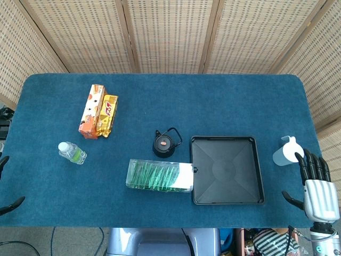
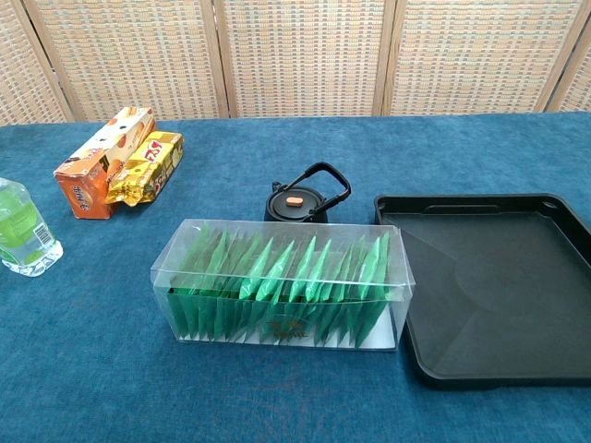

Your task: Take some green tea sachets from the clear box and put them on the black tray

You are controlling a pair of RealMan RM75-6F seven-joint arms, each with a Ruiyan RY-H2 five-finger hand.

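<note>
The green tea sachets (image 2: 277, 281) are standing upright in a packed row inside the clear box (image 2: 282, 286), which is sitting near the front of the bench (image 1: 224, 101), its right end touching or just shy of the black tray (image 1: 228, 170). The tray is lying bare, no sachets on it yet.

The right hand (image 1: 315, 184) is hovering at the bench's right edge, well apart from the box, fingers spread and holding nothing. Of the left hand (image 1: 8, 184) only dark fingertips are showing at the left edge; it is open.

Risks from here: the sachets are packed tight, so pinching a few may drag neighbours out or lift the light box itself. The box may well slide into the tray, and I cannot tell whether its top is open.

Just behind the box a small black teapot (image 2: 302, 198) is sitting. Further out: a water bottle (image 2: 23, 235), an orange snack box (image 2: 97, 161) with a yellow packet (image 2: 148, 166) beside it, and a white cup (image 1: 285, 152) near the right hand.
</note>
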